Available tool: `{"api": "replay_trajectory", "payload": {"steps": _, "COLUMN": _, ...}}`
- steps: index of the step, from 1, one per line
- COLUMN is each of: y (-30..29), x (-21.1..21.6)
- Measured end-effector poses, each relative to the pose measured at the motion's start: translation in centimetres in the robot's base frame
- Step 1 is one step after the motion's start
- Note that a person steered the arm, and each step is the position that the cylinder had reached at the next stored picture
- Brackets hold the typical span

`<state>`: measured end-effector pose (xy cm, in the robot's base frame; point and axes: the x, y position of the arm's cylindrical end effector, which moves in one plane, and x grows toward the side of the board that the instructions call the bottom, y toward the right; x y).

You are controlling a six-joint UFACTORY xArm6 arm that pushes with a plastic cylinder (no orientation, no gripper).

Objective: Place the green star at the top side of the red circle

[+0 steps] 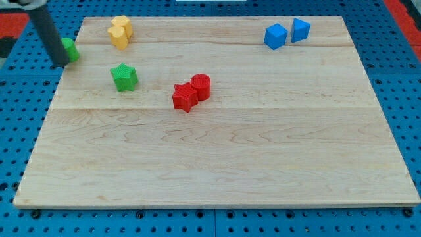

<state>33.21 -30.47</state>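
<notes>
The green star lies on the wooden board at the upper left. The red circle sits near the board's middle, touching a red star at its lower left. The green star is well to the left of the red circle. My tip is at the board's upper left edge, right against a second green block whose shape is partly hidden by the rod. My tip is to the left of the green star, apart from it.
Two yellow blocks sit together near the top left. Two blue blocks sit side by side at the top right. A blue perforated table surrounds the board.
</notes>
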Motion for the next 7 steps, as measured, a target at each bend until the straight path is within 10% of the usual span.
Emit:
{"api": "replay_trajectory", "payload": {"steps": 4, "y": 5.6, "x": 5.6}}
{"api": "replay_trajectory", "payload": {"steps": 7, "y": 30.3, "x": -1.9}}
